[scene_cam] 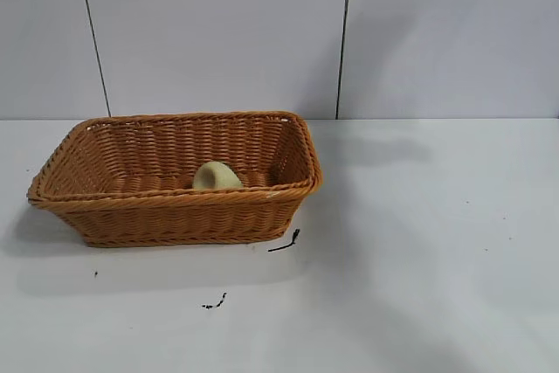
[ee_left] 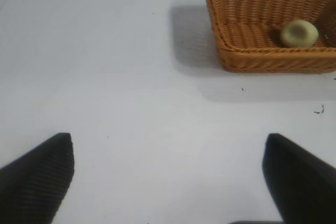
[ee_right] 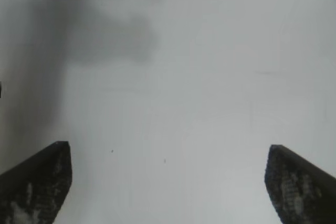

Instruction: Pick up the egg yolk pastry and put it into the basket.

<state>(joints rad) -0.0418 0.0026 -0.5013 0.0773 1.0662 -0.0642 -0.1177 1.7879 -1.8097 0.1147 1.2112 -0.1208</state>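
The pastry (scene_cam: pixel 216 176) lies inside the basket (scene_cam: pixel 175 211) on its woven floor, near the front wall. The basket stands on the white bench (scene_cam: pixel 419 259). The right pincer (ee_right: pixel 167 182) hangs over bare bench, jaws wide apart and empty. The left pincer (ee_left: pixel 168 177) — also spread, empty — faces the basket from well off.

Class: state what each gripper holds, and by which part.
Nothing: left gripper and right gripper are open and empty; the egg yolk pastry lies in the basket.
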